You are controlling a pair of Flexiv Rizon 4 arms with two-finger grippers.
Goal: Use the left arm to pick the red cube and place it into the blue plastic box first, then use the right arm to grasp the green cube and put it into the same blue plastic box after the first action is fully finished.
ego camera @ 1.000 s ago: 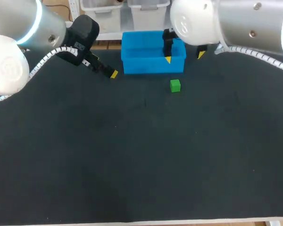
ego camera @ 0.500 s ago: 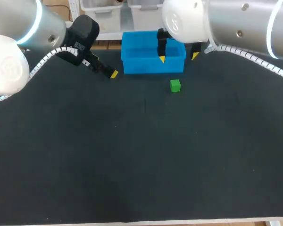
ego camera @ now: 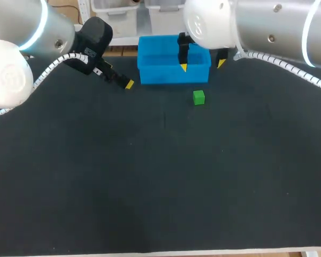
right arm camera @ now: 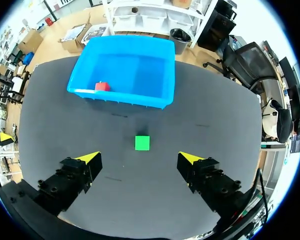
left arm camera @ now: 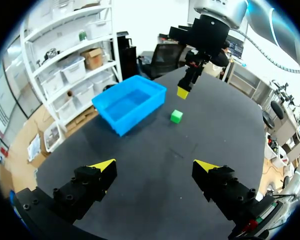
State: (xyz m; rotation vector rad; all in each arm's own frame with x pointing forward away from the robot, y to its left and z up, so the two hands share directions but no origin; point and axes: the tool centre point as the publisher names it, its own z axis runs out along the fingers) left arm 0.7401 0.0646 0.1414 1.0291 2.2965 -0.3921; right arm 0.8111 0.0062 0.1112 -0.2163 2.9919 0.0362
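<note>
The small red cube [right arm camera: 102, 86] is seen already inside the blue plastic box [right arm camera: 130, 98], tucked by the wall facing the little green cube [right arm camera: 142, 142]. It's only caught by the right wrist view; in the head view it's hidden behind that wall. The green cube is sat on the black table [ego camera: 160, 176] near the box, not touching, with open mat all round. The right gripper [right arm camera: 139, 159] is hung over it, fingers spread wide. The left gripper [left arm camera: 155, 165] is spread too, nothing pinched, well apart from the green cube.

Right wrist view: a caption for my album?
Right claw open, green cube ahead of it, red cube already inside the blue box.
</note>
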